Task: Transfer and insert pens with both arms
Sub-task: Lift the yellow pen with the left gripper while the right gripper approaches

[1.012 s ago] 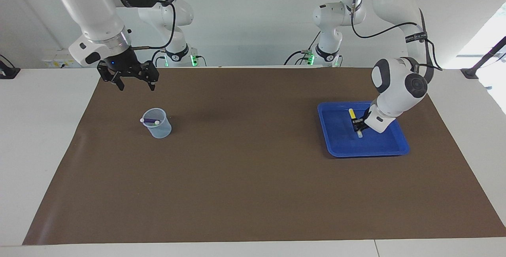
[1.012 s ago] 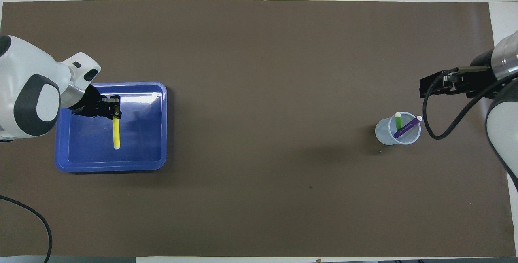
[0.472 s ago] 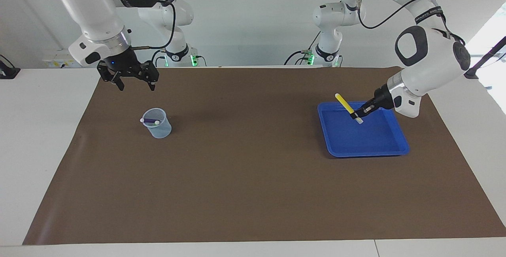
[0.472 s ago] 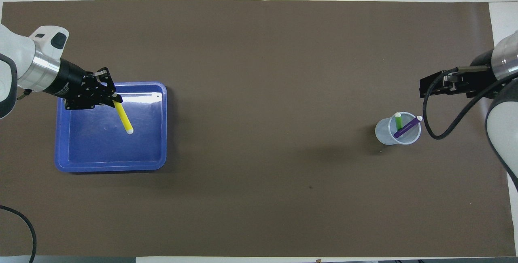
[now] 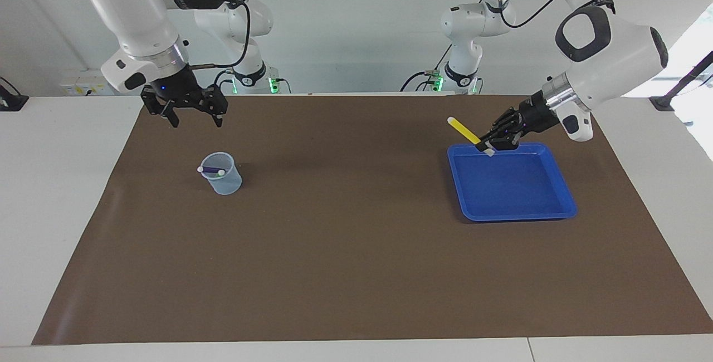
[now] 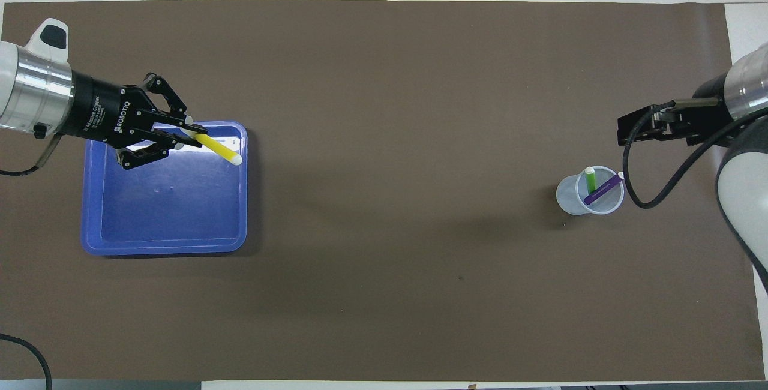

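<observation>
The left pincer (image 5: 486, 148) is clamped on the yellow pen (image 5: 465, 131) near its pale end, holding it slanted in the air over the blue tray (image 5: 512, 211) at the left arm's end of the worktop (image 5: 356, 273); the right pincer (image 5: 192, 120) hangs with its fingers apart over the brown mat near the clear cup (image 5: 223, 175); the purple pen (image 6: 603, 189) and the green pen (image 6: 591, 179) stand in that cup.

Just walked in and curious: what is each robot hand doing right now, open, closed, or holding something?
Left hand: closed on the yellow pen, held up over the blue tray.
Right hand: open, holding nothing, waiting in the air near the cup.
</observation>
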Available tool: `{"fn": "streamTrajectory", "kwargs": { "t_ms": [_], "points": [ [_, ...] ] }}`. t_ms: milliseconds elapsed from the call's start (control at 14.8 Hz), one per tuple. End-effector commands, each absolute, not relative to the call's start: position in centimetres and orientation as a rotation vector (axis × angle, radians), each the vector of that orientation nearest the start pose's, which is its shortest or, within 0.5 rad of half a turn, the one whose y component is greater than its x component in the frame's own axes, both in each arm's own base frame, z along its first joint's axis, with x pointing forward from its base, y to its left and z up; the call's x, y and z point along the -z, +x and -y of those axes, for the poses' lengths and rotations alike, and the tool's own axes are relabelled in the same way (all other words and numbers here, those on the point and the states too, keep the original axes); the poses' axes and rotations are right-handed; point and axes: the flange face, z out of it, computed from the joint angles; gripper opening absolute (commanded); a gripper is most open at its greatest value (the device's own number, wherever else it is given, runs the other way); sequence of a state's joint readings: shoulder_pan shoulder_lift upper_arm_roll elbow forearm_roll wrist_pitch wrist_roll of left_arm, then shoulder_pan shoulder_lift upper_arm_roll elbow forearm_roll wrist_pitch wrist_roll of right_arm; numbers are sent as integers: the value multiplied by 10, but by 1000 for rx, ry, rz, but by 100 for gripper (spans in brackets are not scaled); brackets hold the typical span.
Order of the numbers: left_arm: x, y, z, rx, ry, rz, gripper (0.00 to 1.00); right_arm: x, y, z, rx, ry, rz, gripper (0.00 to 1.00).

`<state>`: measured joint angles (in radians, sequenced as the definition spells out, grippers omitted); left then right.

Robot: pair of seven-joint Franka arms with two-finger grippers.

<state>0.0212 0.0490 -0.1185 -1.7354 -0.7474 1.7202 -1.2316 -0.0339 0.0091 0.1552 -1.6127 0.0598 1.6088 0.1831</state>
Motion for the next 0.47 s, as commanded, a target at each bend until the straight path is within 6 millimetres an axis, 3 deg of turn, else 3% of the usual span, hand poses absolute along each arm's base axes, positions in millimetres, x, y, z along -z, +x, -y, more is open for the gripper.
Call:
{"fn": "streamTrajectory", "kwargs": {
  "t_ms": [0,202,405],
  "points": [
    [-555,547,131,813,1827,-1595,0,-613,551,-101,-39,-3001,-182,100],
    [-543,523,169,917,1623,-1684,0,-621,548,-139,-67,-2778,-274,100],
    [-532,503,213,947,1499,-1745,0,-630,544,-188,-21,-2634,-247,100]
  ]
}}
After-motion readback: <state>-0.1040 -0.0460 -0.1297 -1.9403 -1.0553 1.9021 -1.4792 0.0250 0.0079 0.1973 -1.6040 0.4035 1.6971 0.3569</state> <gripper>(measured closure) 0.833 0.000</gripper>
